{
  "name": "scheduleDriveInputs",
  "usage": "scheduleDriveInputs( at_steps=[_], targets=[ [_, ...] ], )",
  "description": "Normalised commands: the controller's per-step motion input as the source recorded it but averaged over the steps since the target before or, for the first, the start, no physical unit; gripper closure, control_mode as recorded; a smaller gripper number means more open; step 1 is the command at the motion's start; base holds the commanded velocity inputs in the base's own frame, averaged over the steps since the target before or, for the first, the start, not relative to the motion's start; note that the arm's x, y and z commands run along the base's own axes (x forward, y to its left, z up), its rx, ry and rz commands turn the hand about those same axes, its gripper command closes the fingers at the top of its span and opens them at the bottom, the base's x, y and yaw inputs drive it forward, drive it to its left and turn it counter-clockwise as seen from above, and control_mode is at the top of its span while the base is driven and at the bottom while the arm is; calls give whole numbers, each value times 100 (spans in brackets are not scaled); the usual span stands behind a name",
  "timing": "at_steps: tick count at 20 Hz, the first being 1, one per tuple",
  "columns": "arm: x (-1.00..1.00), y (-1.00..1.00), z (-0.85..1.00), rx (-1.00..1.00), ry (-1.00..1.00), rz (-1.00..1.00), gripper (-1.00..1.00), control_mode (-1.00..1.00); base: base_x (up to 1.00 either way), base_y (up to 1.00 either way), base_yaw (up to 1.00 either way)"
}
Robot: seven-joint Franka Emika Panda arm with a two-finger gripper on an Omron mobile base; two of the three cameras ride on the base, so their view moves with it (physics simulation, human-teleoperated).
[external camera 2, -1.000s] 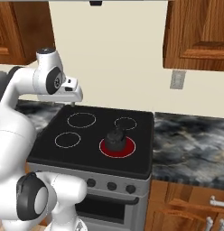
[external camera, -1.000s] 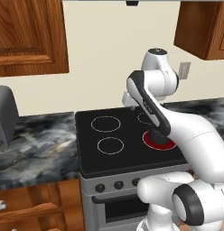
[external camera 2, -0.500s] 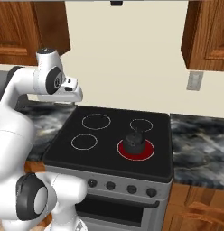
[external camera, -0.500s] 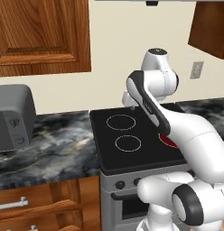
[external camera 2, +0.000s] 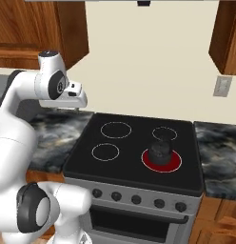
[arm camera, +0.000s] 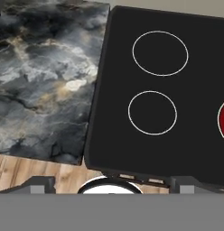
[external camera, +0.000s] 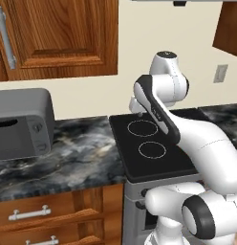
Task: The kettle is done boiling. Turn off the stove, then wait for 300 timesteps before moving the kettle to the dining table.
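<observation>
A dark marbled stone worktop (external camera: 77, 158) is seen on both sides of the stove (external camera 2: 134, 164), with brown wood drawers (external camera: 48, 215) below it and wooden wall cabinets (external camera: 68, 38) hung above against a cream wall. A grey boxy microwave (external camera: 22, 122) is set on the worktop well left of the stove, and a pale wall outlet (external camera 2: 223, 86) is mounted to the right. The kettle (external camera 2: 161, 150) is stood on the front right burner, whose ring is lit red (external camera 2: 174, 164); the three other rings are shown as thin white outlines. A row of black knobs (external camera 2: 135, 198) is fitted along the grey oven front. The gripper (external camera 2: 78, 101) is held above the stove's front left edge, well apart from the kettle; how far the jaws are parted cannot be told, and nothing is seen held. No writing or brand can be read.
</observation>
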Motion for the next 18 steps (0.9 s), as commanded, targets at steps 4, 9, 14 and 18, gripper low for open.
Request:
scheduleDriveInputs(
  at_steps=[4,9,14,18],
  targets=[
    [0,0,0,0,0,0,-100,100,2,46,0],
    [0,0,0,0,0,0,-100,100,0,42,0],
    [0,0,0,0,0,0,-100,100,1,21,0],
    [-2,-9,0,3,-1,0,-100,-100,0,0,0]
  ],
)
